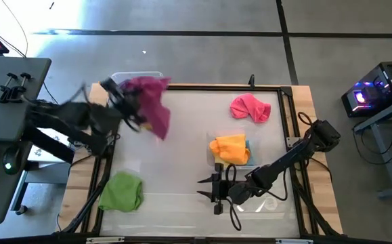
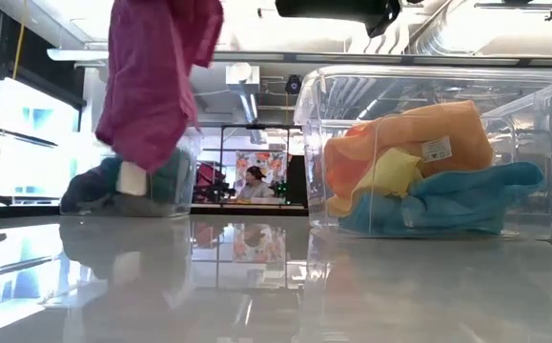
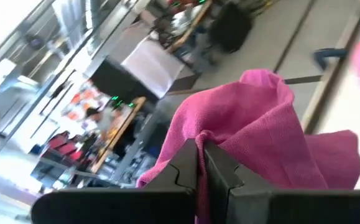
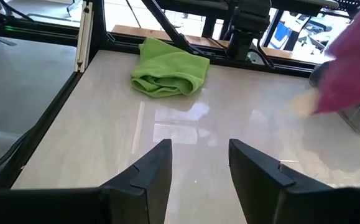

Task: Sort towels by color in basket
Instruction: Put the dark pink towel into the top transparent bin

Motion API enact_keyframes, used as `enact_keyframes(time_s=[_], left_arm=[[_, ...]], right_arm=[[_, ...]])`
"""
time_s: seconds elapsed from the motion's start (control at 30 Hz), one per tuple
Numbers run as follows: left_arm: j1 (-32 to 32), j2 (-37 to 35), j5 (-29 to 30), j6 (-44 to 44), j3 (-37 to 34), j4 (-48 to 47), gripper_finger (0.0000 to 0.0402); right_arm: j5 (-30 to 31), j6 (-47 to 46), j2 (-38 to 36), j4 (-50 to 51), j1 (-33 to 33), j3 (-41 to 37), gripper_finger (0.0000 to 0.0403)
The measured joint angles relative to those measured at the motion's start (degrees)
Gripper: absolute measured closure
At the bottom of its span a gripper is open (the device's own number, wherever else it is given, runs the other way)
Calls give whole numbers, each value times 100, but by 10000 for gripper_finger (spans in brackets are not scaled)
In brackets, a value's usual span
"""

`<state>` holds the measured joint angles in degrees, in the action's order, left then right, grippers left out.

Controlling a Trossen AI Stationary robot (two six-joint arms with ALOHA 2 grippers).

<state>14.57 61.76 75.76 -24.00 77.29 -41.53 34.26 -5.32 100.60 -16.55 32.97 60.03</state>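
Right gripper point(image 1: 209, 190) low over near table point(image 1: 182, 203), jaws open, empty. Lime green towel point(image 1: 122, 191) lies near left, soft, light; pinch top fold. Left gripper point(image 1: 124, 102) jaws shut on magenta towel point(image 1: 151, 102), hanging floppy near far-left bin point(image 2: 175, 171). Pink towel point(image 1: 250, 108) far right.

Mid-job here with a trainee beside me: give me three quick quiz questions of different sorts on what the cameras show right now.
1. True or false: the left gripper is shut on the magenta towel.
2. Which towel lies nearest the table's front-left corner: A pink, B lime green, C orange?
3. Fill in: the right gripper hovers with its fingers ____.

Key: 1 true. 2 B, the lime green towel. 3 open.
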Motion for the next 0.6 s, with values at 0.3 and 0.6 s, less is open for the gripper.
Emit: enact_keyframes(time_s=[0.3,0.6], left_arm=[[-1702,-848,-1965,-2297,128,1491,401],[-3724,-1040,-3148,-2829,-219,2819,401]], right_arm=[[0,-245,-2,-35,-235,0,250],[-7,-709,-4,-4,-385,0,250]])
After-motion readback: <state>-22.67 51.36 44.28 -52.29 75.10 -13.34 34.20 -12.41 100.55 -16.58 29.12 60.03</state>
